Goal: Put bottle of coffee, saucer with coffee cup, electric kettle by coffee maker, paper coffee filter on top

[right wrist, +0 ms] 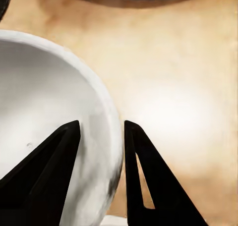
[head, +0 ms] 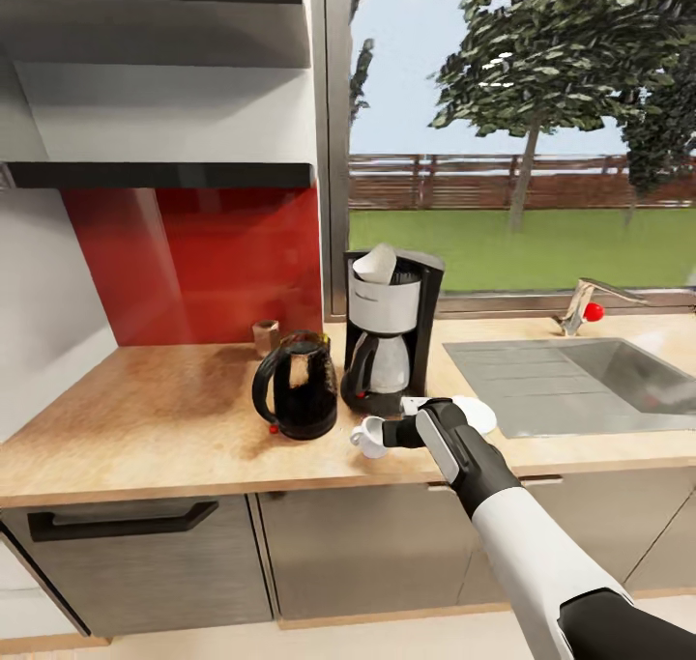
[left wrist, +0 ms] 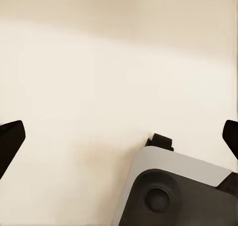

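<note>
The right gripper (head: 385, 435) is at the front of the wooden countertop (head: 155, 418), closed onto the rim of the white coffee cup (head: 368, 437). In the right wrist view its two dark fingers (right wrist: 144, 176) straddle the cup wall (right wrist: 106, 137), one inside the bowl and one outside, with the gap between them narrow and taken up by the rim. The cup stands just in front of the coffee maker (head: 391, 331) and just beside the white saucer (head: 476, 414), which lies flat on the counter behind the right wrist; whether the cup rests on the wood or is lifted clear cannot be told. A paper coffee filter (head: 375, 265) sits in the top of the coffee maker. The black electric kettle (head: 296, 385) stands upright immediately to the left of the coffee maker. A small brown container (head: 266, 336) stands near the red backsplash (head: 193, 264), behind the kettle. The sink (head: 599, 375) and its faucet (head: 585, 302) lie to the right, well apart from the cup. In the left wrist view, the left gripper (left wrist: 119, 137) has its finger tips at opposite edges, spread wide, holding nothing, above a pale floor (left wrist: 99, 77) and part of the robot's grey base (left wrist: 173, 186).
</note>
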### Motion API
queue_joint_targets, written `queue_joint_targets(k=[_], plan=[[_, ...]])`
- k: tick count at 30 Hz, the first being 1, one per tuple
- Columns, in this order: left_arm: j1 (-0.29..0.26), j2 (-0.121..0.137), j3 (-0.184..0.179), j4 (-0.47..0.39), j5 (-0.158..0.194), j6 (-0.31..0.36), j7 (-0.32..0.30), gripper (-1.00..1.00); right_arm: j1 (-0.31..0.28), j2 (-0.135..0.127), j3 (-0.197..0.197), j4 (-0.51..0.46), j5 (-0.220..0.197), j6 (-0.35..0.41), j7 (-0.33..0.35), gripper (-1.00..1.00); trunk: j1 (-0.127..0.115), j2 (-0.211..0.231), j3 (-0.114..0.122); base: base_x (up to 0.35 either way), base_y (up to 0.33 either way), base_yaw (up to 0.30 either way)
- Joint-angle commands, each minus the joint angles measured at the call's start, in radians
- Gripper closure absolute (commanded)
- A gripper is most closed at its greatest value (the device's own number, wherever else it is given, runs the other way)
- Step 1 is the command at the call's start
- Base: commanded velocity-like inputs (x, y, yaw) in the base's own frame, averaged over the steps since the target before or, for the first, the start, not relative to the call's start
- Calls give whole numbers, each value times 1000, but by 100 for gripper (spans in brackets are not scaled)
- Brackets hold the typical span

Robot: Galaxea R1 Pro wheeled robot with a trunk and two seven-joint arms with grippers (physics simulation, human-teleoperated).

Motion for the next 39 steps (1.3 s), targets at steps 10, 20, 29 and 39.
queue_joint_targets(k=[10, 20, 29, 39], plan=[[-1, 0, -8, 1, 10, -3, 4, -100, -1, -1, 2, -1, -11, 2, -9, 100, 0, -1, 15, -135, -198, 0], [-1, 0, -7, 1, 11, -3, 4, -100, -1, -1, 2, 0, -11, 2, -9, 100, 0, -1, 31, 15, -278, 0], [-1, 0, -7, 1, 11, -3, 4, -100, -1, -2, 2, 0, -11, 3, -8, 100, 0, -1, 38, 184, -248, 0], [0, 0, -7, 1, 10, -3, 4, -100, -1, -2, 2, 0, -11, 2, -9, 100, 0, -1, 38, 224, -230, 0]])
